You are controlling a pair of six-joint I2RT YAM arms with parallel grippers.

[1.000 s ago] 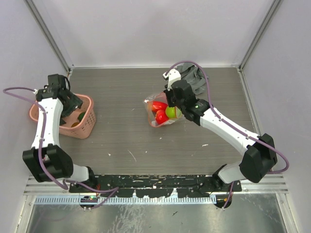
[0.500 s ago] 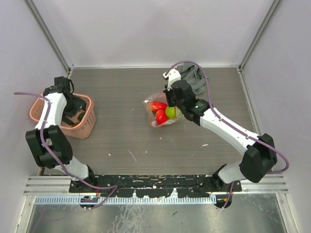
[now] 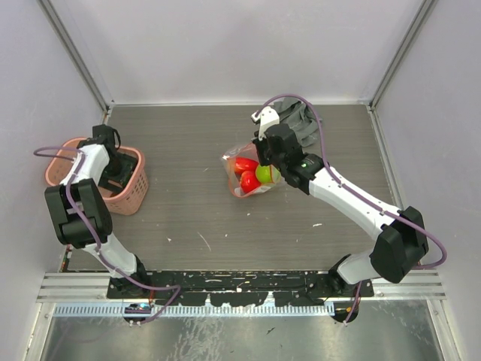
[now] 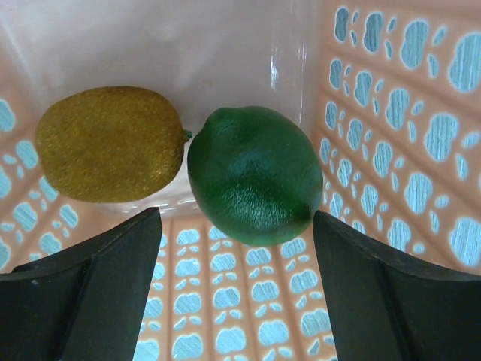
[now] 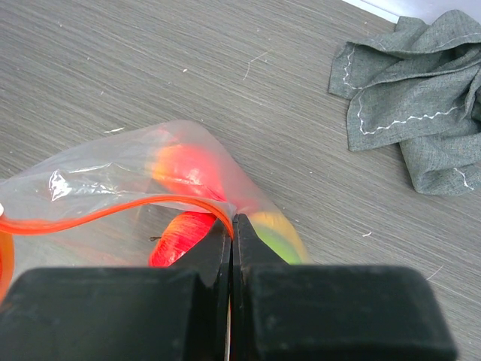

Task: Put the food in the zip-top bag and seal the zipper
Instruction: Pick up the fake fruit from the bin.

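We are pinching the part-filled zip-top bag's [image 5: 105, 177] unsealed zipper [image 5: 188, 201] in the right fingers [image 5: 216, 252] while the spread left fingers [image 4: 98, 293] are straddling green food [image 4: 252, 173] still unbagged in the basket [image 4: 391, 150].

A lab test cell: white panel walls [image 3: 225, 45], aluminium rail [image 3: 68, 289].

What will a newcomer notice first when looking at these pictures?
Probably the clear zip-top bag at the centre, bright red and green food glowing inside, with the right gripper pinched shut on its red-orange zipper. Next, the pink basket at the left, where the open left gripper hangs over a green lime and a brown kiwi.
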